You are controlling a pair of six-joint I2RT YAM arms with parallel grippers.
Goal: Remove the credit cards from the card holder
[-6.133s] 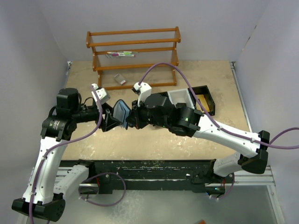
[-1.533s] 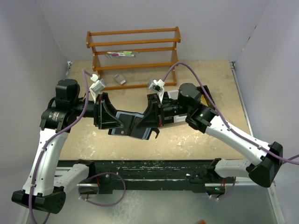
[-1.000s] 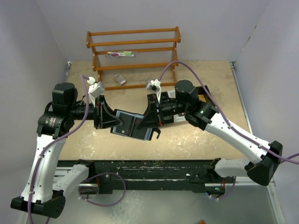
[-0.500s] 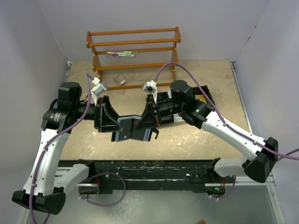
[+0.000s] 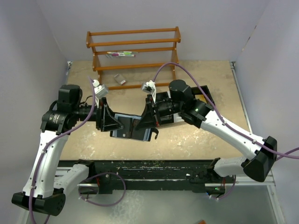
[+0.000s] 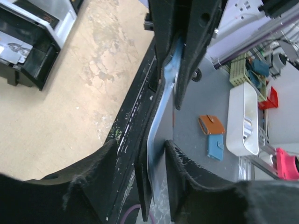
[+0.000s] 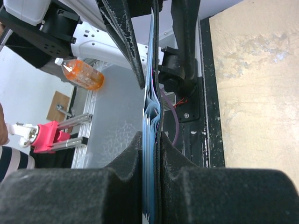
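Two arms are seen in the top view to meet above the middle of the table (image 5: 201,135). The card holder (image 5: 132,127) is carried open between them, clear of the surface, with part of its blue-grey lining showing. The left gripper (image 5: 113,126) is set at its left leaf and the right gripper (image 5: 149,125) at its right leaf. A wooden rack (image 5: 133,51) stands at the far edge, and a black tray (image 5: 208,100) is partly hidden behind the right arm.

In the left wrist view, the left fingers (image 6: 93,186) are shown standing apart on either side of one leaf. A strip of the dark table edge is visible between one finger and the leaf's black outer face, so this leaf is bracketed rather than pinched.

In the right wrist view, the right fingers (image 7: 117,196) are pressed together on the other leaf, which is seen edge-on. Layered slot edges lie just beyond the tips. The credit cards cannot be told apart from the lining here.

The holder is judged light and limp at its fold, so it is likely to sag if one leaf is let go. The cards are judged thin, stiff and smooth, so they may slip. An exposed card edge is best pinched flat across both faces and drawn along the slot, with the holder gripped away from the slot mouth.
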